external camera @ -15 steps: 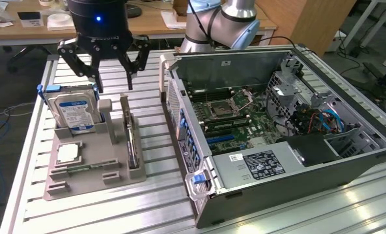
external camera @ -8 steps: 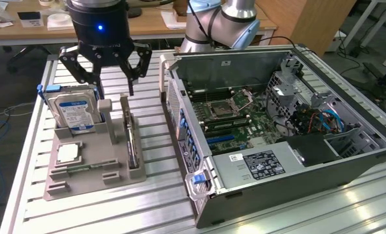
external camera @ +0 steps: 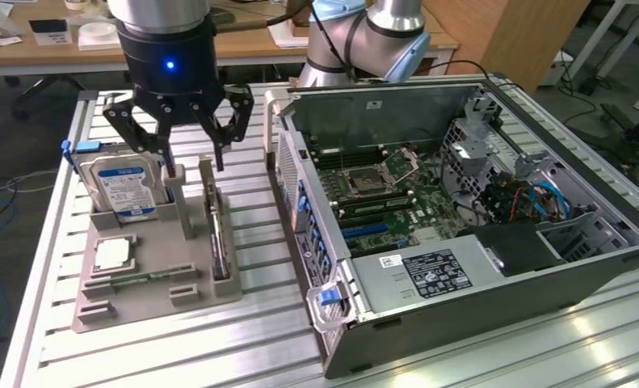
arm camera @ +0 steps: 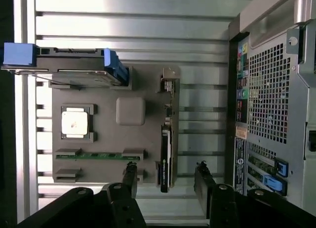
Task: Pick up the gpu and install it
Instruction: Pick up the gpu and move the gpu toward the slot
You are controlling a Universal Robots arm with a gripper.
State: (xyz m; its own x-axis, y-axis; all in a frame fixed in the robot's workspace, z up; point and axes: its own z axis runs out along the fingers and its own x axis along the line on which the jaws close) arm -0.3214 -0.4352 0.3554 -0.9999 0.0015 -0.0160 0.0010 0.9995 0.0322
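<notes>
Hovering over the grey tray, the gripper is seen spread and empty, with the gpu standing on edge just below the gap between its fingers.
The gpu is judged light, stiff and fragile, best pinched across its flat faces near the top edge. A hard drive stands close beside the gripper on the exterior view's left, slot blocks hug the gpu's lower edge, and the open computer case lies beyond on the right.
</notes>
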